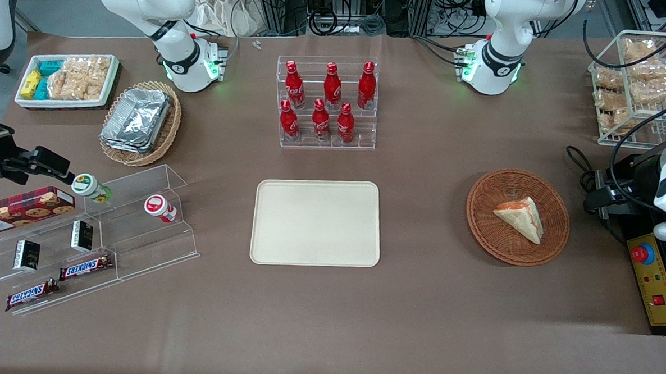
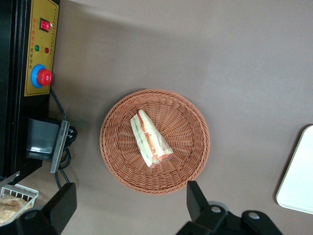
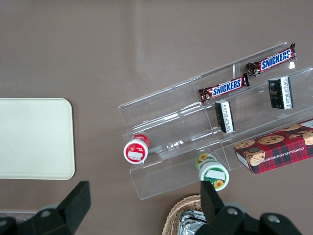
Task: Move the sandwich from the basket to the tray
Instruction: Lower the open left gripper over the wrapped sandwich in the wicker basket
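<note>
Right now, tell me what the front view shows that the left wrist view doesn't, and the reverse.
Only the front view shows the cola bottles, the Snickers bars and the whole tray. The left wrist view shows the tool, open and hovering above the table beside the basket. Both show the sandwich lying in the basket, the emergency stop button and part of the tray.
</note>
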Available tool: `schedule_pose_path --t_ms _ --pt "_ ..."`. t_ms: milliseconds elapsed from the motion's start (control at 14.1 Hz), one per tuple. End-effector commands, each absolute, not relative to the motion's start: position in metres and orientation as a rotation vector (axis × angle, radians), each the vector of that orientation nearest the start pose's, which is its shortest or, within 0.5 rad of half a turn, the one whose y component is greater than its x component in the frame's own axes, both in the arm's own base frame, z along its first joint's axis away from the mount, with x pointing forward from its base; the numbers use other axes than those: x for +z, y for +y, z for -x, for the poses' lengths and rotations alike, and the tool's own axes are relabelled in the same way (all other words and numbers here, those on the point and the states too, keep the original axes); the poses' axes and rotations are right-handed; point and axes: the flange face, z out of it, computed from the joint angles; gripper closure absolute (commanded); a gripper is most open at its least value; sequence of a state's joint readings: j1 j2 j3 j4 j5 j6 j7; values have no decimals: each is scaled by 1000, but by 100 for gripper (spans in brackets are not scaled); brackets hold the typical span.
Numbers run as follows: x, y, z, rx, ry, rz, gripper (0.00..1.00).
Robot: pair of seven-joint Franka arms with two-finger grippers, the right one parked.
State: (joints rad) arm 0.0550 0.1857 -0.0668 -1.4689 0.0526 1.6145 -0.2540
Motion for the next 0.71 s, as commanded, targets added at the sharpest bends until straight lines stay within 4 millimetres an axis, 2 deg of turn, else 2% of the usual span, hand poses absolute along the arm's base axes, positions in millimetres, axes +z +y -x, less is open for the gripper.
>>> schedule_pose_path --t_ms 0,142,213,283,425,638 --pt "574 2 -612 35 -373 3074 0" --pt "569 4 -613 50 -376 3065 0" --pt "560 3 -611 85 -403 3070 0" --pt "545 3 -610 112 -497 3055 0" --pt "523 5 -612 85 -798 2993 0" --pt "482 9 -605 120 -1120 2885 0"
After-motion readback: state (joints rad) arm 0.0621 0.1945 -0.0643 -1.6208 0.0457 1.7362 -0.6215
